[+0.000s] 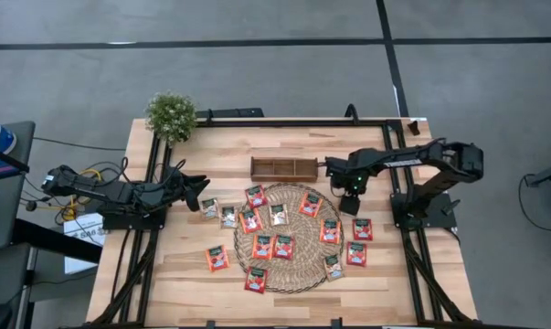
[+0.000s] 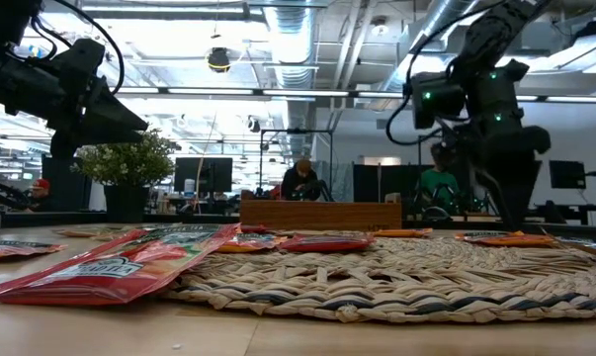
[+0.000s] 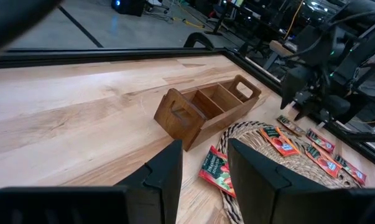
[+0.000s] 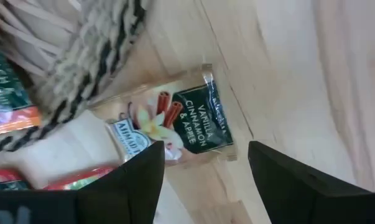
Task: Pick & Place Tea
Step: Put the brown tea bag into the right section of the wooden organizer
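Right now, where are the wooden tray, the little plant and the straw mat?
wooden tray (image 1: 283, 167): high view, its middle compartment.
plant (image 1: 171, 114): high view, its leafy top.
straw mat (image 1: 301, 260): high view, bare weave.

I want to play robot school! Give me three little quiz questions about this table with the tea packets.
1. True or false: the wooden tray already holds tea sachets.
2. Which gripper hangs over the straw mat's edge: A left, B right?
3. Fill in: the potted plant stands at the table's far ____ corner.

Key:
1. False, its compartments look empty.
2. B, the right gripper, fingers apart; the left gripper waits off the mat.
3. Left.
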Robot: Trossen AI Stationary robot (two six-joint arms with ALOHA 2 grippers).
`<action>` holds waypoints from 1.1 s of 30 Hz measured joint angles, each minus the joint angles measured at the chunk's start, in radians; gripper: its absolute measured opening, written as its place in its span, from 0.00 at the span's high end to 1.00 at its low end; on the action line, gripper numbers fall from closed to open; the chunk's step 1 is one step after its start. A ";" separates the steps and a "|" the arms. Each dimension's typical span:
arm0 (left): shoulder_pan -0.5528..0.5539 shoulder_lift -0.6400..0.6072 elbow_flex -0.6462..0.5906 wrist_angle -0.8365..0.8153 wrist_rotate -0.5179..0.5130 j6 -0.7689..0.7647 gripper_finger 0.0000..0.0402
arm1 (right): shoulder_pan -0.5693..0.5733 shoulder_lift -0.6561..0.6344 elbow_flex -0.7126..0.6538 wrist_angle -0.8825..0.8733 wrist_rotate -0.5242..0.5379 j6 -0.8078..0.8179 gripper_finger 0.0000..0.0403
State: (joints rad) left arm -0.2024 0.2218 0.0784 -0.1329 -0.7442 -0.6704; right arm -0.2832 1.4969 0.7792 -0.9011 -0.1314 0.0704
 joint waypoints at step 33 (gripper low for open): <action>0.000 0.000 0.000 -0.001 0.000 0.004 0.70 | -0.006 0.140 0.006 0.101 0.085 -0.047 0.77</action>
State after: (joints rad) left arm -0.2024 0.2214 0.0784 -0.1337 -0.7441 -0.6666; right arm -0.2893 1.6367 0.7849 -0.7999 -0.0460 0.0235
